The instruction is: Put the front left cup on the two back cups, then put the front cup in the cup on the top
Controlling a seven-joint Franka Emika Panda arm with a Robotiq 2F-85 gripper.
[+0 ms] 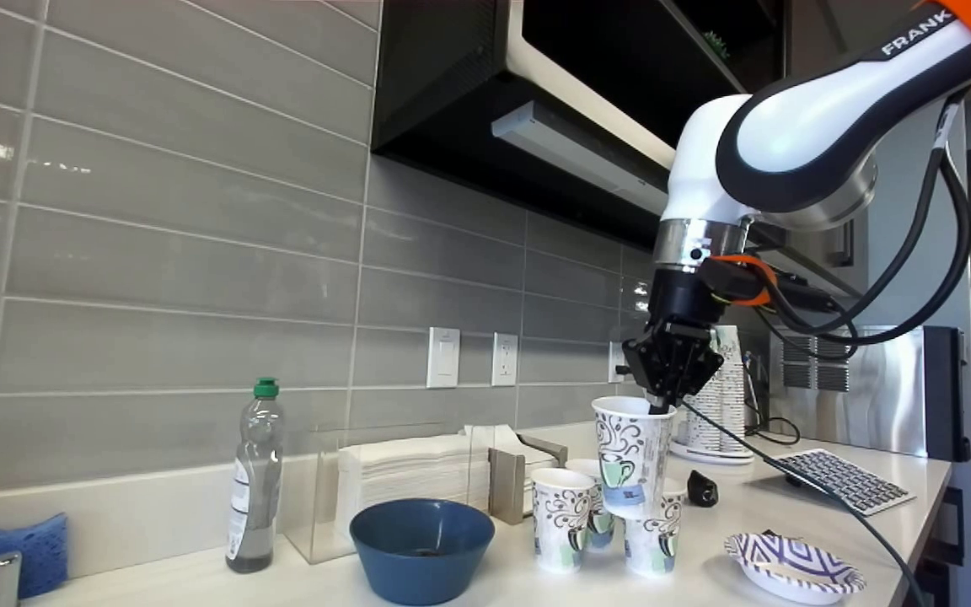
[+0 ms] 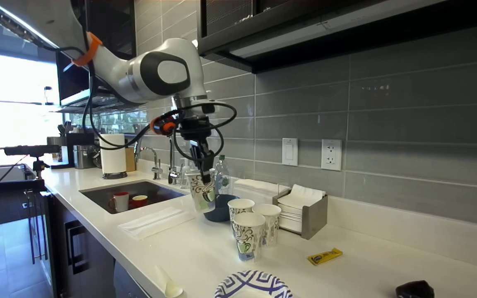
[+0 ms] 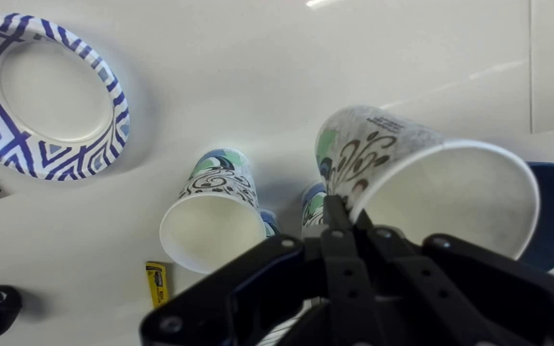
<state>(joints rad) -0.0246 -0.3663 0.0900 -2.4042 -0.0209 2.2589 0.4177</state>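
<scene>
Held cup point(image 1: 630, 459): clear of the tabletop point(image 2: 201, 250), mouth up with a slight lean, nearer the front edge than the standing group; first stacking move in play, I'd judge, nothing perched yet.
Fingers point(image 3: 337, 211): clenched on its wall at the rim, one inside, one out. Single pinch point, so a bump could swivel the cup and throw its base off line.
Standing cups point(image 2: 249, 240): three, upright, bunched between front edge and back edge. Wrist view has much of them covered by fingers and held cup, so I can't call which two are the back pair.
Cup base: watch this one! It looks low against those rims; cross without more lift and it likely clips one, and a light paper cup goes over.
Rims: a tight landing asked for. Set it down off centre and one side loses support; it would tip or slump into a mouth.
Inner finger: on release it could snag the rim on the way out and drag the perched cup sideways, toward the front edge.
Blue bowl point(image 1: 418, 577): near the held cup, on its back-edge side; swing wide that way and there may well be a knock.
</scene>
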